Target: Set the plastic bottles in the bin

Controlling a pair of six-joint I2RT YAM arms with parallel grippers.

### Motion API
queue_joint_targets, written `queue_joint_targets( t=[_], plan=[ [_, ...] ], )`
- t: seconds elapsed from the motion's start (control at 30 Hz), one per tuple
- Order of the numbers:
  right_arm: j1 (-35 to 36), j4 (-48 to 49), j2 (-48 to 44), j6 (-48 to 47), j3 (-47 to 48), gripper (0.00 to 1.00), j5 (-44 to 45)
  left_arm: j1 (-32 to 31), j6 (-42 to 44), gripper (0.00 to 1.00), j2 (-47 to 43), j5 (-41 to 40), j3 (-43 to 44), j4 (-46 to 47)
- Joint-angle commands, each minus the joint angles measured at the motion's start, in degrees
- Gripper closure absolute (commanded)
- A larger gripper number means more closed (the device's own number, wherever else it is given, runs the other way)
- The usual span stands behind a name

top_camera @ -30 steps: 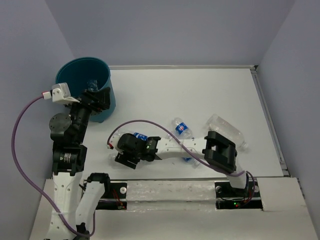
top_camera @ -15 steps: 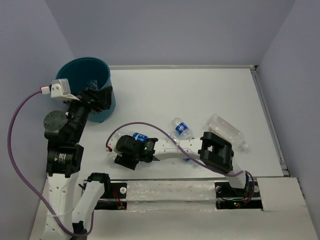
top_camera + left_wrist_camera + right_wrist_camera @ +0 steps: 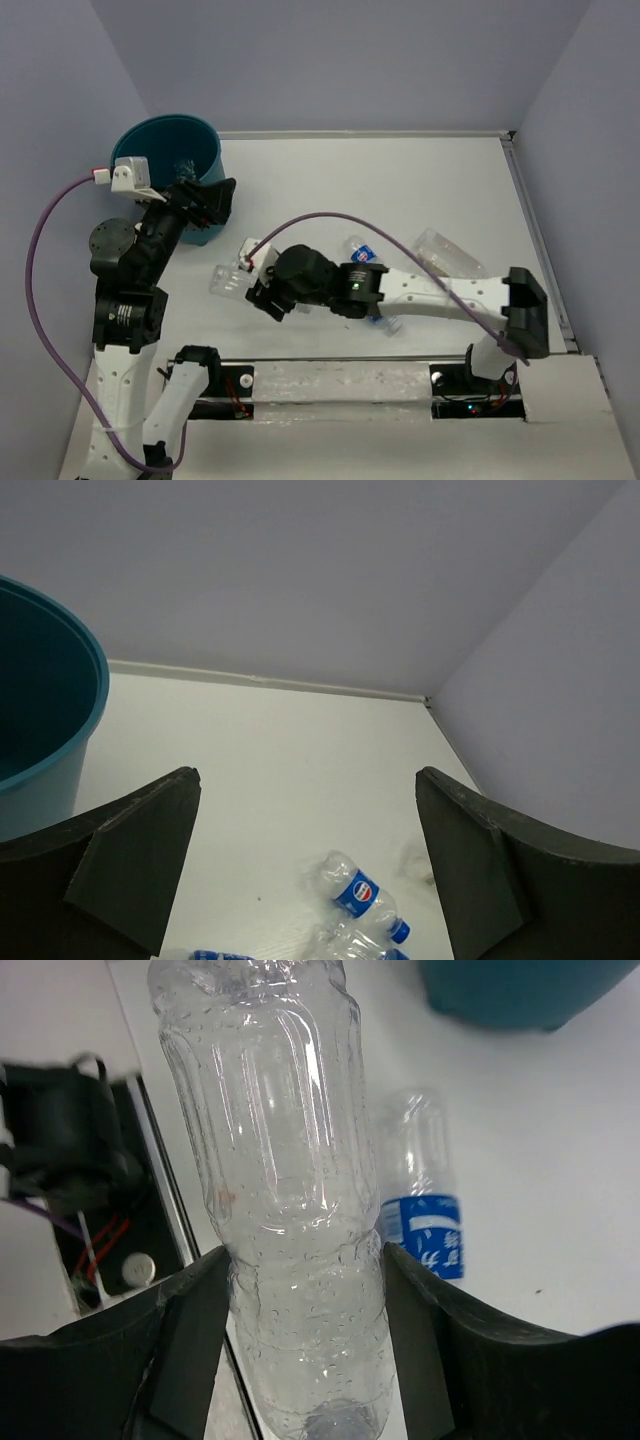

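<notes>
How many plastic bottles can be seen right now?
5: a clear bottle in the right gripper; a labelled bottle beside it; a second labelled bottle mid-table; a blue-capped bottle next to that; an unlabelled bottle far right. The bin may hide more.

Overhead, the near side of the bin (image 3: 150, 152) is covered by the left arm's wrist, and the clear stuff inside is too small to be made out. The labelled bottle (image 3: 363, 256) on the desk (image 3: 400, 190) is half buried under the right arm.

From the left wrist, the bin gets chopped off by the left edge, and another blue-labelled bottle (image 3: 215, 954) is only a sliver at the bottom edge.

From the right wrist, the clear bottle (image 3: 290, 1180) pinched in the right claw (image 3: 305, 1260) is cut off at the top. Only a corner of the bin is shown.
</notes>
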Motion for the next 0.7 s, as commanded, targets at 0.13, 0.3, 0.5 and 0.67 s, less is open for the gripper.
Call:
queue_joint_targets(
  t=[0.13,0.3,0.5,0.67],
  plan=[
    [-8.8,12.5,-20.6,4.4,-11.4,0.81,8.2,-0.6,-0.8,0.01,1.2,13.5,1.0,-1.8],
    [-12.3,13.2,-23.4,2.8,-13.0,0.81,7.6,-0.6,-0.9,0.01,2.5,18.7,-1.3,-2.9],
    [-13.5,14.4,-21.8,2.2,-10.6,0.82,7.5,-1.4,-6.2,0.01,3.4,26.3,-7.7,4.5],
    [-13.5,15.9,-20.3,3.5,-8.1,0.82,4.7,-7.8,-6.7,0.01,6.2,21.4,-9.8,6.6]
  ],
)
